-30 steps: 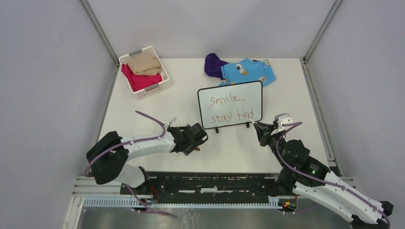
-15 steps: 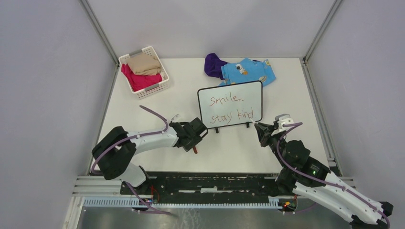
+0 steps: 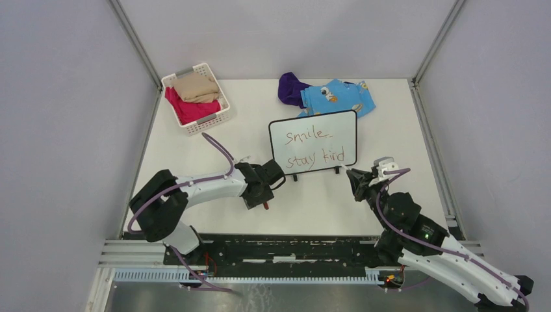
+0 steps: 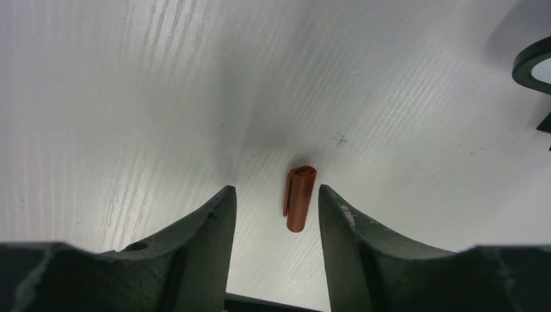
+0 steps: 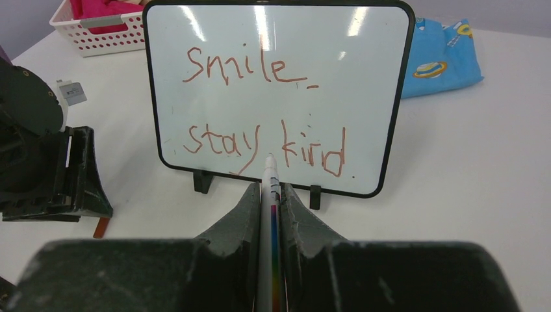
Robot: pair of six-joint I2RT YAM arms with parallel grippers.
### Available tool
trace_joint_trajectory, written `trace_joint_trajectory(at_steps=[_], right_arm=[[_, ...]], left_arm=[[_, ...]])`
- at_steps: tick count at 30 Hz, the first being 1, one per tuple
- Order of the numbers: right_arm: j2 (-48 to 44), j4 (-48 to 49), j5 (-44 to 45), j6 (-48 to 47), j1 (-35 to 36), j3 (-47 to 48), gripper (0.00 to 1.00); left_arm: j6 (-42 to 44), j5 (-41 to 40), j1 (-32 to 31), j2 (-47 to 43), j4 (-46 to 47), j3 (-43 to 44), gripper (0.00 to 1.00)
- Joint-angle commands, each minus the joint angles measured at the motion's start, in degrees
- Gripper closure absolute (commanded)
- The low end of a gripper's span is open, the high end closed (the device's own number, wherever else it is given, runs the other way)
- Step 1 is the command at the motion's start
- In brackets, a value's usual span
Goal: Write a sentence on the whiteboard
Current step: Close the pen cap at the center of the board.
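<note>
**A:** so where's the whiteboard sitting?

**B:** upright mid table, the sentence reads "smile" over "stay kind". right gripper just in front, clamped on a white marker. left gripper jaws parted either side of a small orange cap.

The whiteboard ahead of the right gripper is glossy, mirroring bright streaks of light, and the marker held in that claw has a smooth white plastic barrel. Between the left gripper's matt dark fingers, a smooth orange plastic cap lies on the table, which is white, finely grained and dully shiny.
</note>
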Motion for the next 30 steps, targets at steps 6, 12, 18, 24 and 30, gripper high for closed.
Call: trace_joint_trajectory(at_steps=[6, 12, 18, 24, 30], right_arm=[[-2.3, 2.0, 1.8, -0.4, 0.3, -0.6, 1.00], [-2.6, 1.7, 2.4, -1.1, 0.2, -0.5, 1.00], [-2.7, 1.6, 2.5, -1.2, 0.3, -0.5, 1.00], [-2.7, 1.4, 2.2, -0.8, 0.3, -0.5, 1.00], [-2.7, 1.2, 2.3, -0.6, 0.3, -0.5, 1.00]], left_arm=[[7.0, 2.2, -1.1, 6.8, -4.2, 6.7, 0.46], [7.6, 3.6, -1.4, 8.2, -2.4, 6.6, 0.51], [6.9, 4.8, -1.4, 7.9, -0.6, 4.2, 0.58], [6.8, 4.3, -1.4, 8.0, -0.6, 3.9, 0.62], [5.9, 3.2, -0.6, 8.0, -1.2, 3.2, 0.56]])
